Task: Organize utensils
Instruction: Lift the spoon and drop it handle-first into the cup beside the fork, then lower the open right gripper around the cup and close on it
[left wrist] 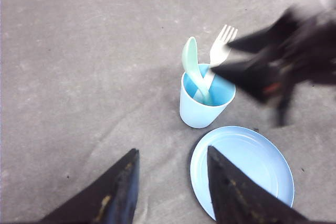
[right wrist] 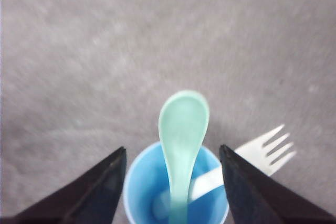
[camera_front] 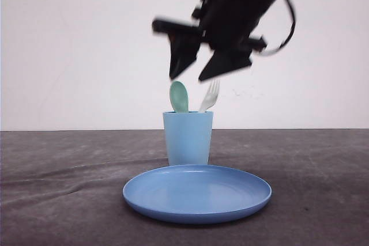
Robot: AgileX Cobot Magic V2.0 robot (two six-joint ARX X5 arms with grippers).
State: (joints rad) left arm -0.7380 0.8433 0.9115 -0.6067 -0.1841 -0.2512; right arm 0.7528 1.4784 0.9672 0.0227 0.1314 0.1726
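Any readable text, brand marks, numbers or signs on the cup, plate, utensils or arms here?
None can be read.
The cup, plate, spoon and fork show plain surfaces with no print.
The right end effector is motion-blurred in the front view; any marking on it cannot be made out.

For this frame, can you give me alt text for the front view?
A light blue cup holds a mint-green spoon and a white fork, both standing bowl and tines up. The right gripper hangs open just above them; a round blue plate lies in front on the grey table.
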